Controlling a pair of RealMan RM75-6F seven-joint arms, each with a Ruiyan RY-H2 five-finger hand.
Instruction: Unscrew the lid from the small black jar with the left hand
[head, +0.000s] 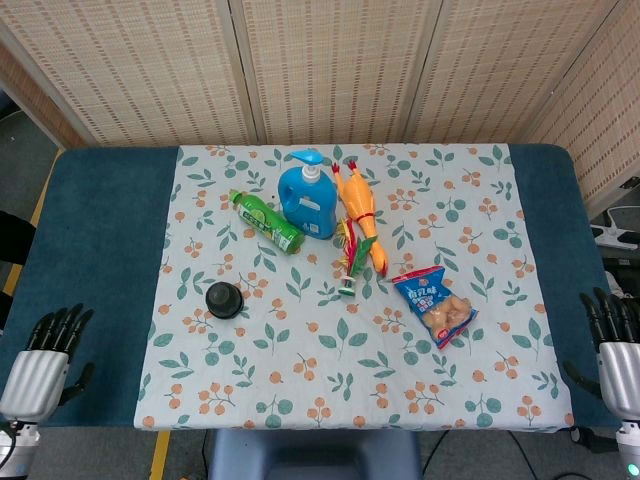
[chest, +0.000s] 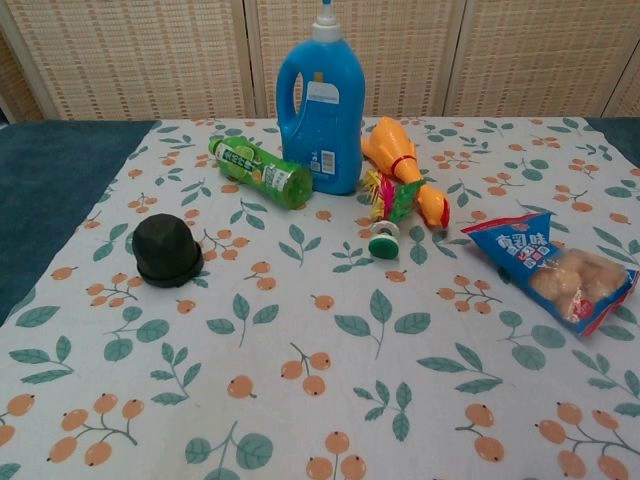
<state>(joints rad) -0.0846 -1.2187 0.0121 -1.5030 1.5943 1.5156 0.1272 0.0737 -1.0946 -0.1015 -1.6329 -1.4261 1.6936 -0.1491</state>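
A: The left hand (head: 42, 355) is seen low at the table's near edge, fingers spread apart, nothing held.

B: And the small black jar (head: 223, 299) is found ahead and to its right, lid on, untouched. The right hand (head: 617, 345) is likewise released.

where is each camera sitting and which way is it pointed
Head view: high above the near table edge, looking steeply down on the whole floral cloth; left hand and right hand show open at the bottom corners.
Chest view: well above the table top, looking forward across the cloth to the wicker screen; no part of the robot shows.
Shared: small black jar, blue bottle, green bottle, snack bag.
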